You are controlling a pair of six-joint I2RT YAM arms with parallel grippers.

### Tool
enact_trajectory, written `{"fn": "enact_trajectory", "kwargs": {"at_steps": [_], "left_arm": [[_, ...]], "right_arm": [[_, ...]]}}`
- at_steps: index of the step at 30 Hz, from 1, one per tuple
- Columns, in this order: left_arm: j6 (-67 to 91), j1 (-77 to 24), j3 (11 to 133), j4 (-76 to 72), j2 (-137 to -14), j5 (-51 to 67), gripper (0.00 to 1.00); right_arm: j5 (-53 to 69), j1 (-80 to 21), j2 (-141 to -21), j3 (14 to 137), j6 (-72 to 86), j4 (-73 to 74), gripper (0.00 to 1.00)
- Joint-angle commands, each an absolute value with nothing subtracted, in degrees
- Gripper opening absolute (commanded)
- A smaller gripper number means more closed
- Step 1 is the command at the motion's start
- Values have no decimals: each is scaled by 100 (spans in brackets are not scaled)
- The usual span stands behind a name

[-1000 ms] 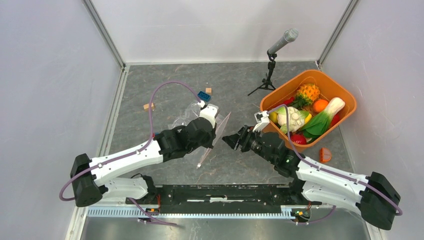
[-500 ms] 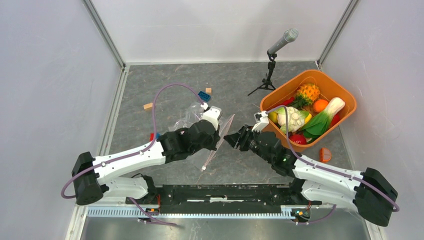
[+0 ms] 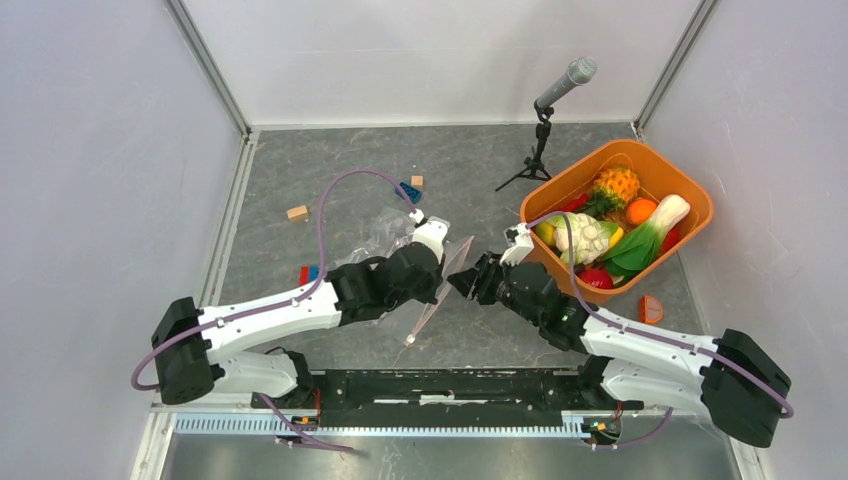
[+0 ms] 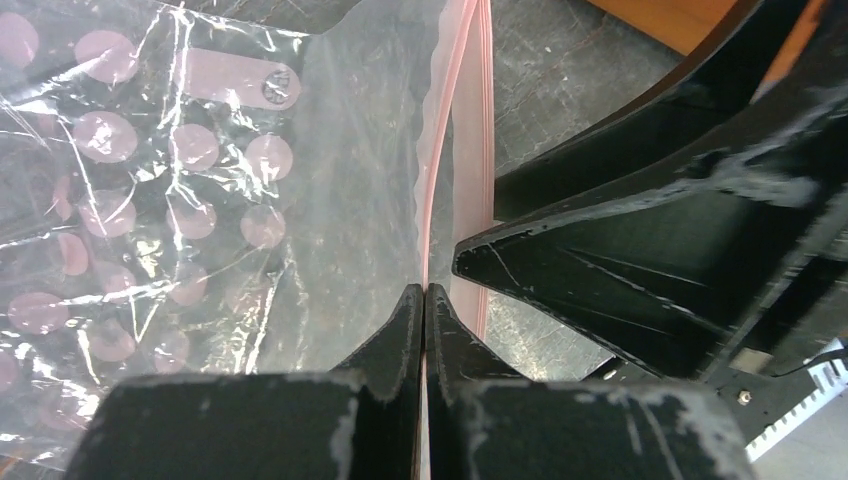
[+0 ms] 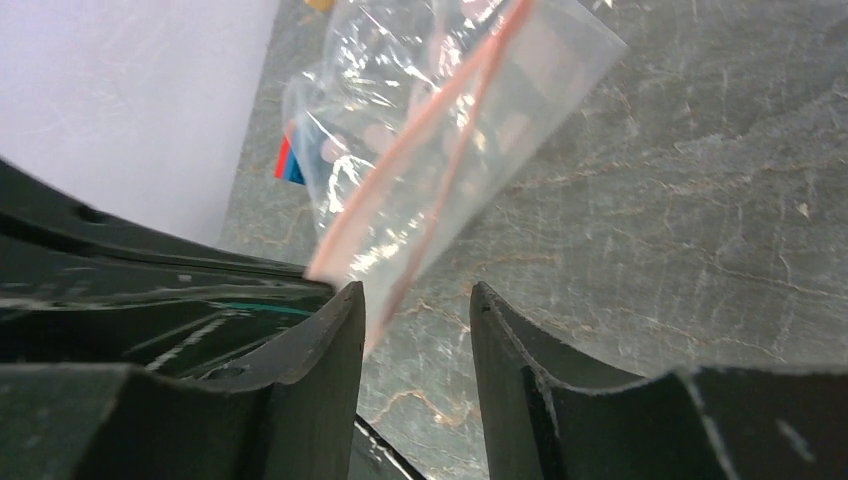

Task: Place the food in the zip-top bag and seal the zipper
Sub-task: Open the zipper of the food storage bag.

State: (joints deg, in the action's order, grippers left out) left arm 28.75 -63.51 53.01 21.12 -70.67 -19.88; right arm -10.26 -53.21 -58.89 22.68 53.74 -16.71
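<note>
The clear zip-top bag point(image 3: 385, 232) with pale dots lies on the table's middle left, its mouth end raised. My left gripper point(image 3: 440, 272) is shut on the pale pink zipper point(image 4: 432, 180), pinching one lip of the bag's mouth point(image 4: 350, 160). My right gripper point(image 3: 462, 283) is open just right of it, its fingers point(image 5: 330, 340) at the free end of the bag point(image 5: 440, 130) and the pink zipper strip point(image 5: 400, 160). The food point(image 3: 600, 235), cauliflower, pineapple, orange, greens and red pieces, sits in the orange basket point(image 3: 690, 215) at the right.
A microphone on a small tripod point(image 3: 540, 130) stands behind the basket. A blue brick point(image 3: 407, 190) and tan blocks point(image 3: 296, 212) lie behind the bag, a red-blue brick point(image 3: 307, 273) to its left. An orange piece point(image 3: 651, 309) lies by the right arm.
My left gripper has carried the bag's mouth a little right and toward the front. My right gripper has barely moved, still close to the bag's edge.
</note>
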Motion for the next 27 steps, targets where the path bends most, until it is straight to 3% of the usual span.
{"fn": "enact_trajectory", "kwargs": {"at_steps": [1, 3, 5, 8, 11, 13, 15, 20, 27], "left_arm": [[2952, -6394, 5423, 2065, -7197, -2142, 2], [2957, -6403, 5449, 2020, -7192, -2120, 2], [2987, -6412, 5429, 1959, -7131, -2148, 2], [3030, -6409, 5306, 1805, -6985, -2188, 2], [3044, -6409, 5233, 1802, -6853, -2260, 2], [3025, -6412, 5171, 1802, -6784, -2278, 2], [2974, -6408, 5102, 1802, -6734, -2243, 3], [2925, -6408, 4944, 1751, -6770, -1745, 28], [3048, -6428, 4948, 1669, -6984, -1605, 47]], "right_arm": [[-1052, -5343, -5708, 2223, 5473, -2201, 47], [-1018, -5344, -5812, 2191, 5568, -2231, 43], [-932, -5344, -5965, 2204, 5619, -2219, 31], [-894, -5344, -6147, 2266, 5661, -2080, 28], [-977, -5346, -6142, 2234, 5654, -2057, 19], [-1064, -5342, -6091, 2211, 5594, -2046, 5], [-1116, -5344, -6014, 2203, 5526, -2027, 0], [-1004, -5344, -5761, 2106, 5454, -2281, 0], [-995, -5345, -5615, 2163, 5460, -2136, 0]]}}
